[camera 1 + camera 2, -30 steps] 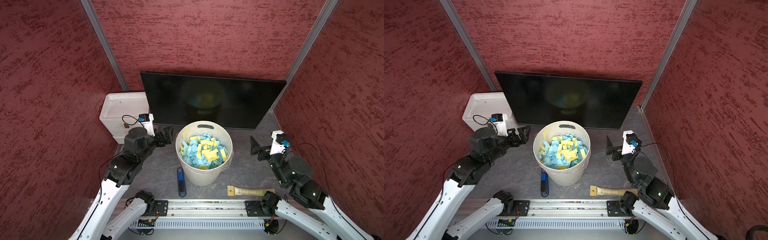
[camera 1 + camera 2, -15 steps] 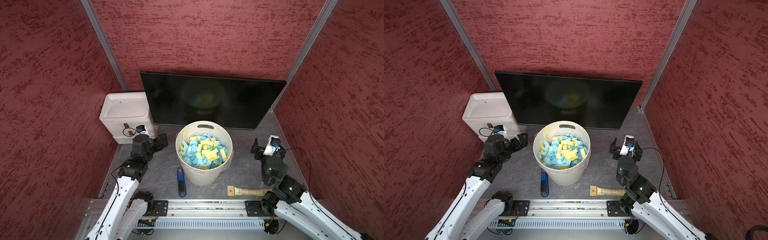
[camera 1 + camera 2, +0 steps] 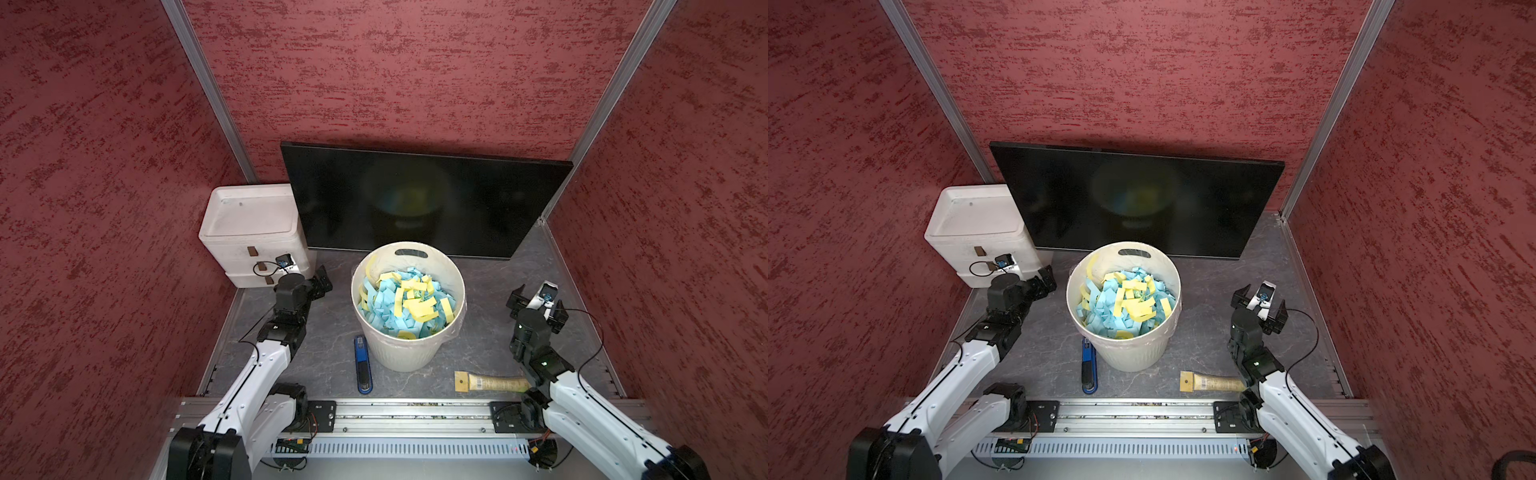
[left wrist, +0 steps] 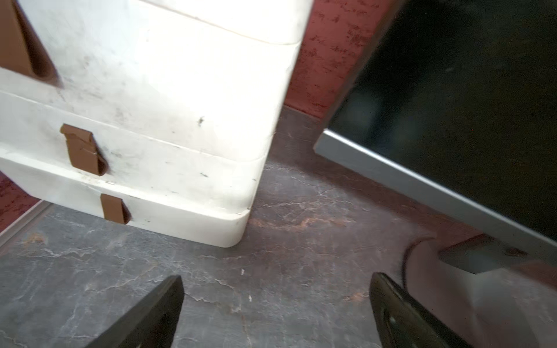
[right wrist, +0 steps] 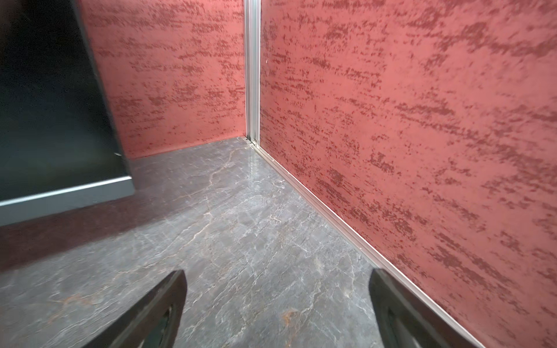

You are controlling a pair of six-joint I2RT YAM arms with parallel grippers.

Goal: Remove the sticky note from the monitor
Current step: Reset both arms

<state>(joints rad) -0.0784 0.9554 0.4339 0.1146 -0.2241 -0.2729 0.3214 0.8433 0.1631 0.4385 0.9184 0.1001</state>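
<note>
Monitor is set ahead, nearer left gripper than right gripper; both are spread empty; seemingly no note is seen.

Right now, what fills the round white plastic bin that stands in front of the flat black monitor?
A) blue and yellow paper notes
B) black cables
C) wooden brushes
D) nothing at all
A: in both top views the round white plastic bin holds a heap of blue and yellow paper notes, just in front of the flat black monitor.
</note>
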